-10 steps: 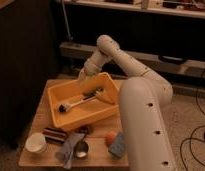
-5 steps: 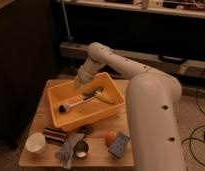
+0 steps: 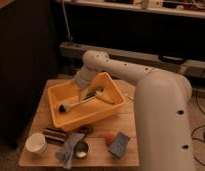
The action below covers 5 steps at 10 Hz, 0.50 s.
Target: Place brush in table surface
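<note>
The brush (image 3: 76, 104) lies inside the yellow bin (image 3: 108, 111), its small dark head at the left and its pale handle pointing right. My gripper (image 3: 86, 92) reaches down into the bin from the back, just above the handle's middle. I cannot tell whether it touches the brush. The wooden table surface (image 3: 127, 125) carries the bin and shows bare at the right and left edges.
A yellow-green oblong item (image 3: 104, 96) lies in the bin beside the brush. In front of the bin stand a white cup (image 3: 36, 142), a dark can (image 3: 55, 135), a grey cloth (image 3: 70, 148), a metal cup (image 3: 82, 149), an orange object (image 3: 111, 137) and a blue sponge (image 3: 119, 144).
My upper arm has swung right and my gripper has come lower into the bin, closer to the brush handle. The brush and other objects have not moved.
</note>
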Motion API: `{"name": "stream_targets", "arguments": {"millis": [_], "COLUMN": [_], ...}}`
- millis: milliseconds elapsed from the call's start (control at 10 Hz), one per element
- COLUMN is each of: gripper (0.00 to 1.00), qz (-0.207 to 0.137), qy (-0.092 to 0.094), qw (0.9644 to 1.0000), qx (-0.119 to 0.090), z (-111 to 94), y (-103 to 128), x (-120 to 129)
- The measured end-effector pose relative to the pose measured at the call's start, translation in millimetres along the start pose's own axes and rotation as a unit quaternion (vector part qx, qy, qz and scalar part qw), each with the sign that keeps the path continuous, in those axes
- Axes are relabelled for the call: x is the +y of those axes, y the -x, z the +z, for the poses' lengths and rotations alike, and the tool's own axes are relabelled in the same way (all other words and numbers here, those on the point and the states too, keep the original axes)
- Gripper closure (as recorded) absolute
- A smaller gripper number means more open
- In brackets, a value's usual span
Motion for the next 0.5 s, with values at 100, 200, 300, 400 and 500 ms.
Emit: {"name": "stream_targets", "arguments": {"millis": [100,200,300,400,500], "gripper": [0.20,0.20,0.20,0.20,0.20], "qz": [0.011,0.020,0.024,0.031,0.034], "qy": [0.011,0.024,0.033,0.045,0.053], "qw": [0.9999,0.9995,0.9992,0.9985,0.9980], "qx": [-0.001,0.000,-0.002,-0.004,-0.004], "z": [11.2,22.6,32.6,42.6,48.9], "y": [-2.0,0.4,4.6,5.4,6.1], "x": [-5.3,-14.0,-20.4,-24.5,-23.6]}}
